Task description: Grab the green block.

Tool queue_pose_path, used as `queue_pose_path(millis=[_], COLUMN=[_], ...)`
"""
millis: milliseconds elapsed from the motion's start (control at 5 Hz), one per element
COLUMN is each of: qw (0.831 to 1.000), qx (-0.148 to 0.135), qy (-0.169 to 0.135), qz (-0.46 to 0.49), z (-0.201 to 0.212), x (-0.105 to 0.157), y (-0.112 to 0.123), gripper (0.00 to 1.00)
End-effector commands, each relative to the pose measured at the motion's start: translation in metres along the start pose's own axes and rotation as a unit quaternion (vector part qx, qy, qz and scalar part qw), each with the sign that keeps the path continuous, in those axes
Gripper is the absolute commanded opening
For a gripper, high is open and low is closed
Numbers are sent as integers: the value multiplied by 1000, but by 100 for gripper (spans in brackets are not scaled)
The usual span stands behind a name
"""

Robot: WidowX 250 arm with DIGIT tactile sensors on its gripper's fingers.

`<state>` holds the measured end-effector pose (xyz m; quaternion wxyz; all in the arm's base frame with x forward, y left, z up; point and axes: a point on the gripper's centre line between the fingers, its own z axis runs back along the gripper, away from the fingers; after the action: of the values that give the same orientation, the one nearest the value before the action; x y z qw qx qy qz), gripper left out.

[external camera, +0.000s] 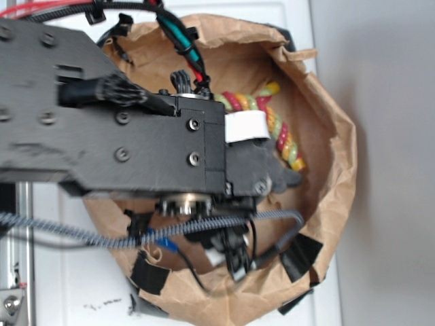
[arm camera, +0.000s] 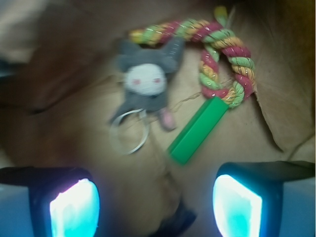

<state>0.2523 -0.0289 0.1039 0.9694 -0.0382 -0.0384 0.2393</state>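
With the tool [arm camera: 155, 202] spread above it, the green block [arm camera: 197, 130] touches the rope [arm camera: 222, 59], which could snag.

Grey plush toy [arm camera: 144, 79] with key ring [arm camera: 129, 132], multicoloured twisted rope [arm camera: 217, 54], crumpled brown paper bag [external camera: 333, 136]

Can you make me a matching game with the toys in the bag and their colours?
Things:
1. block
2. plush toy
3. twisted rope
4. key ring

Colours:
A. grey with a white face
B. silvery metal
C. bright green
D. red, yellow and pale green

Pairs: 1-C, 2-A, 3-D, 4-B
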Motion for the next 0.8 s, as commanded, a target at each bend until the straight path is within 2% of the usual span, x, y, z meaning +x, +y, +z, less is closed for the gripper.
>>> queue_pose_path(millis=[0,400,600], qw=[997,999,998], qx=[1,-48,-33], qy=[-76,-10,-37], qz=[9,18,30], z=[-44,-80,-97], x=[12,10,3], y=[26,14,10], gripper=[100,100,0])
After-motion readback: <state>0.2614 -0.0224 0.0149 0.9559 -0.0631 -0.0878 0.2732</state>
